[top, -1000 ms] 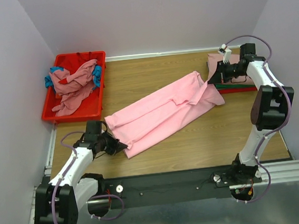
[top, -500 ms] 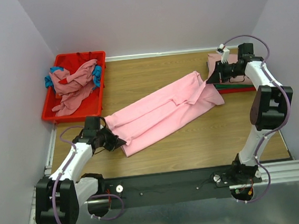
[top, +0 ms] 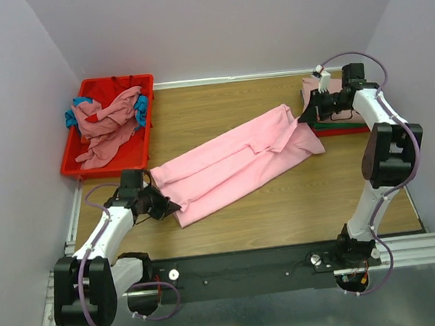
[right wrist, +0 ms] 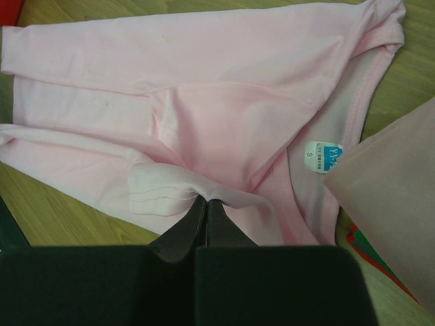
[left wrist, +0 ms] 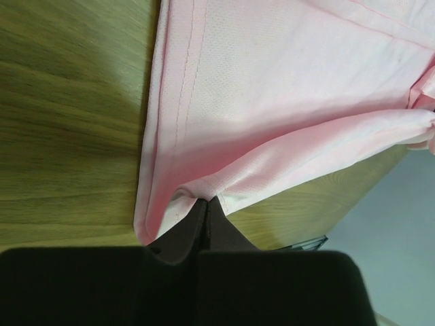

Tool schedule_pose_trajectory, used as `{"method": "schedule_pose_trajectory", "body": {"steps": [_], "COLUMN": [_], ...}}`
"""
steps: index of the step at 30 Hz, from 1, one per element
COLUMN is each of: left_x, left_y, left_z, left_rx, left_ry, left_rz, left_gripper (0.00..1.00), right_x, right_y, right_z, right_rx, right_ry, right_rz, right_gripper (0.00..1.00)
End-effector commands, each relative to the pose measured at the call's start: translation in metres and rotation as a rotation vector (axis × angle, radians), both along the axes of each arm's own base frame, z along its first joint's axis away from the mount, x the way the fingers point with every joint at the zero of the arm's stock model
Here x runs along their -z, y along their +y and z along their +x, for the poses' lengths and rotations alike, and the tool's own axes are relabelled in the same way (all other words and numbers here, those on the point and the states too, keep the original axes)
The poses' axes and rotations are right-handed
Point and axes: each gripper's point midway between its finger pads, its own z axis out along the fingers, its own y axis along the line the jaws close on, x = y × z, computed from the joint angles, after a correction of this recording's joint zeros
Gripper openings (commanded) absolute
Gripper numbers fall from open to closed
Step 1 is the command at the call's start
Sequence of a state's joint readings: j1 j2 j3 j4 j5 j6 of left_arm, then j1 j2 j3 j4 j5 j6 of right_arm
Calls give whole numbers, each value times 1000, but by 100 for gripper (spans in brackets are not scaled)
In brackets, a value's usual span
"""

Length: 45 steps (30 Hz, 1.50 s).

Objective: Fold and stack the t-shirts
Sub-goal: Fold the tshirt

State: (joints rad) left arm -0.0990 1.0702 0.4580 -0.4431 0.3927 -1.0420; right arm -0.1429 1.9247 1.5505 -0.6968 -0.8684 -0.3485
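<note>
Wooden tabletop (top: 284,210) holds your pink t-shirt (top: 233,165) diagonally: hem near-left, collar far-right. Your left gripper (top: 177,207) clamps the hem, right gripper (top: 303,118) a sleeve fold.

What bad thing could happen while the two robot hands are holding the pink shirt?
The left gripper and the right gripper each pinch only a thin fold of the pink t-shirt, so a pull might slip it free. The right one also works right beside the folded stack and could rumple it.
</note>
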Motion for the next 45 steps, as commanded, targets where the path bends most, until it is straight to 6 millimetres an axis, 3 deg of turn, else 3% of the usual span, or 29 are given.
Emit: {"method": "schedule_pose_trajectory", "body": {"steps": [1,14,29,45], "left_x": [-2,-12,-4,-5], "left_y": [8,12,20,34], "left_z": [8,26,41,50], "left_rx": [-5,12,25,24], "left_ry": [-30,-68,-66,-76], "left_rz": [34,46,70,84], "left_gripper": [0,0,0,0], "right_x": [1,1,11,23], "right_y": [-1,3,7,17], "right_z": [13,24,41,46], "right_rx": [10,14,20,4], "right_ry": [-20,-24,-14,1], "right_rz": [-22,-31,-59,-77], "right_gripper": [0,0,0,0]}}
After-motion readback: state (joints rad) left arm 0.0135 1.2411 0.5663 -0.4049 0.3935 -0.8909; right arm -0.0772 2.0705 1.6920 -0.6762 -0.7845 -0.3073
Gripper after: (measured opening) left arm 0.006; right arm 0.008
